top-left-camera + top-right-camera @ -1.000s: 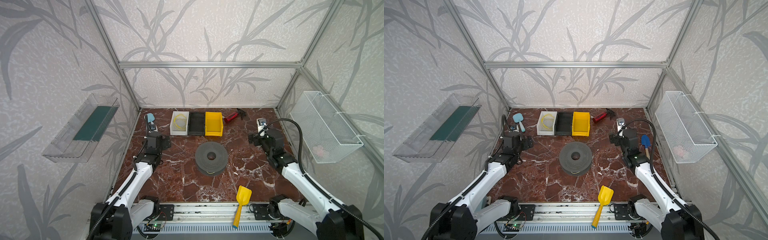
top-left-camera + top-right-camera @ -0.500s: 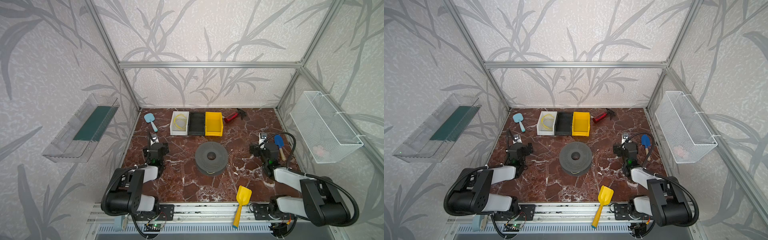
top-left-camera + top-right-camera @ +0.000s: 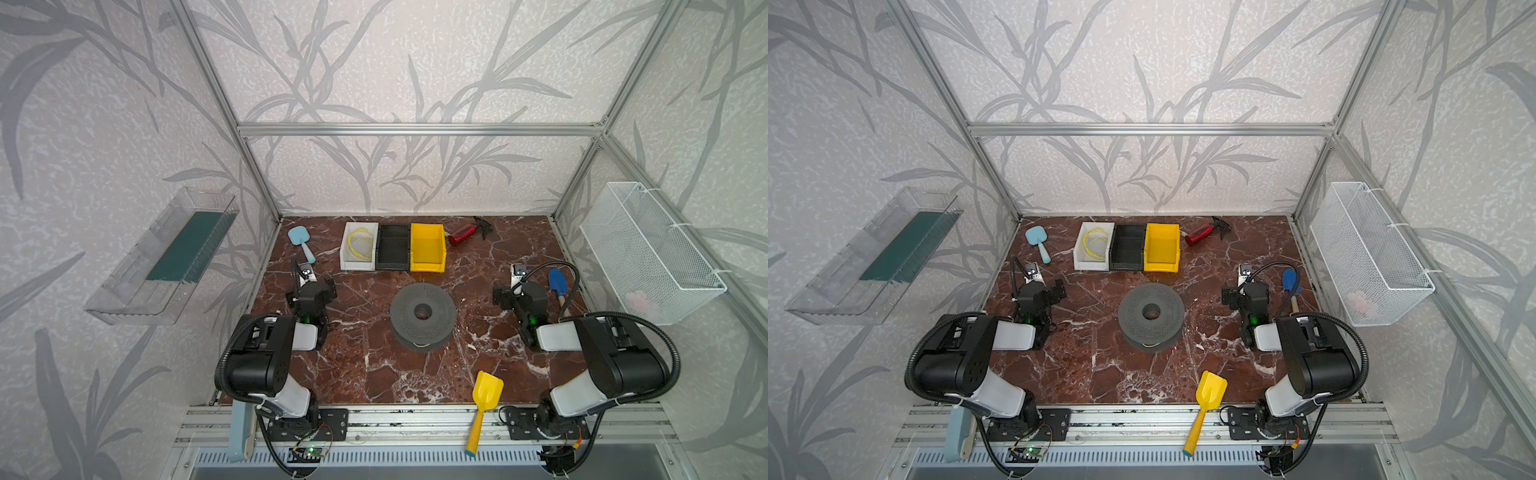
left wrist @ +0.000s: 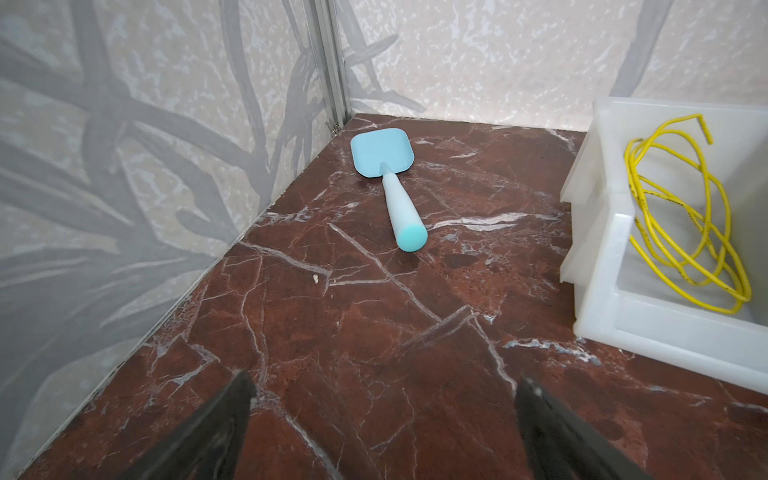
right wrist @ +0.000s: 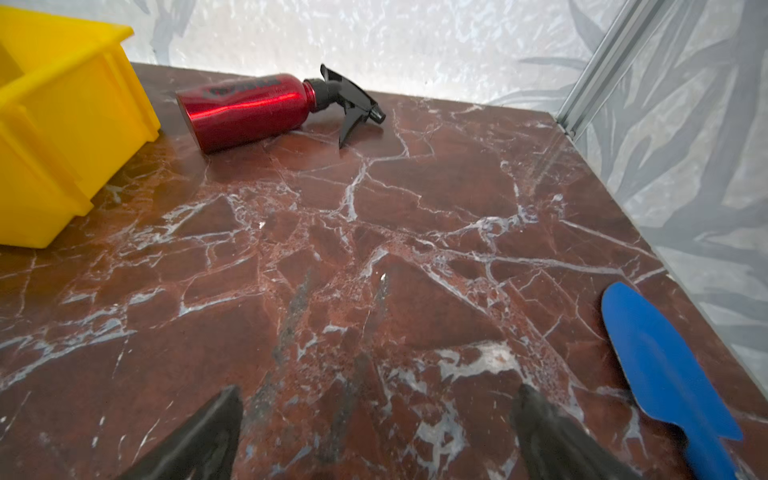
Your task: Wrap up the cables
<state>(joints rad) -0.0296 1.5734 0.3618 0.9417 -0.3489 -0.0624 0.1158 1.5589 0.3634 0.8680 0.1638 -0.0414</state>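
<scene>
The table [image 3: 374,365] is bare all round the spool [image 3: 423,309] at its middle. Behind the spool, to its left, stands the white bin [image 3: 359,267]. My left gripper [image 4: 384,384] and right gripper [image 5: 378,392] flank the spool near the side walls, both spread wide and empty. The yellow cable [image 4: 632,183] lies coiled in that bin, ahead of my left gripper and clear of it.

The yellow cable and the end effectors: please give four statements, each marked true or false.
1. The yellow cable lies coiled in the white bin. True.
2. The left end effector and right end effector are open and empty. True.
3. The white bin also holds a spray bottle. False: the red spray bottle lies beside the yellow bin.
4. The right end effector touches the white bin. False: it is beside the blue trowel.
</scene>
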